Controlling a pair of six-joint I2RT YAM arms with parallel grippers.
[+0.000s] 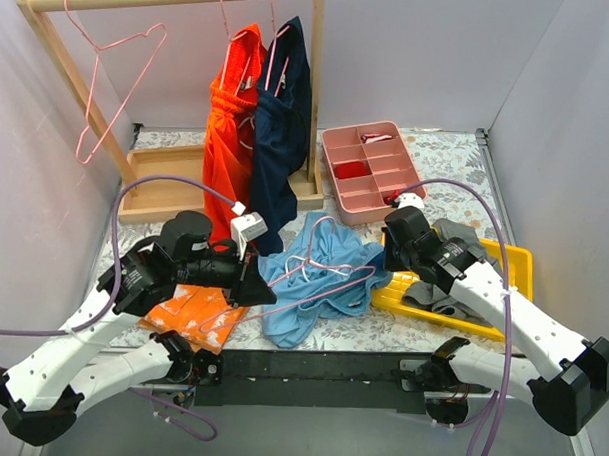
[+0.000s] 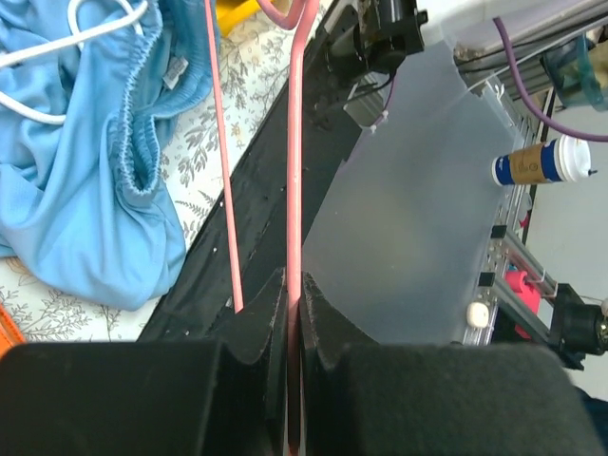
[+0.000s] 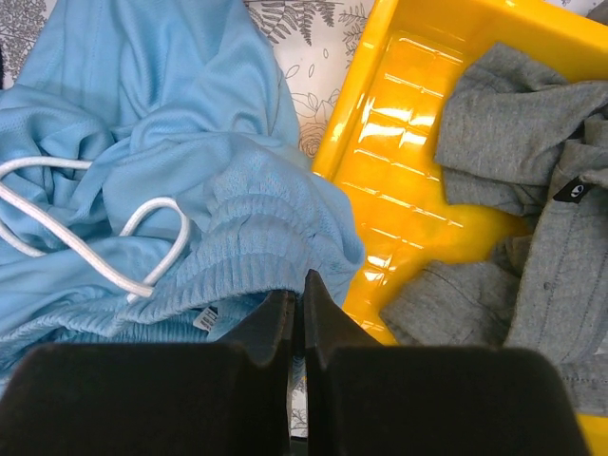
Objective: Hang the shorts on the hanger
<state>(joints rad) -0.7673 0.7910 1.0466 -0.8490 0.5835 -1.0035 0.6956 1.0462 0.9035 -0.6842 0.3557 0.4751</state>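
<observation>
Two grippers are both clamped shut: the left gripper (image 2: 294, 290) pinches the hanger (image 2: 294, 142), and the right gripper (image 3: 296, 306) appears to nip the waistband of the shorts (image 3: 171, 114). They lie heaped mid-table toward the near edge, not yet draped, so most work remains. The tabletop (image 1: 457, 153) is floral between grey walls (image 1: 560, 77).

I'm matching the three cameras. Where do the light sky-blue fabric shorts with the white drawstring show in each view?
Top external: the light sky-blue fabric shorts lie crumpled at centre.
Left wrist: shorts upper left, beside the pink wire hanger.
Right wrist: shorts filling the left half.
Shared landmark: the yellow plastic tray, right of centre in top external, a top-edge sliver in left wrist, right half in right wrist.
</observation>
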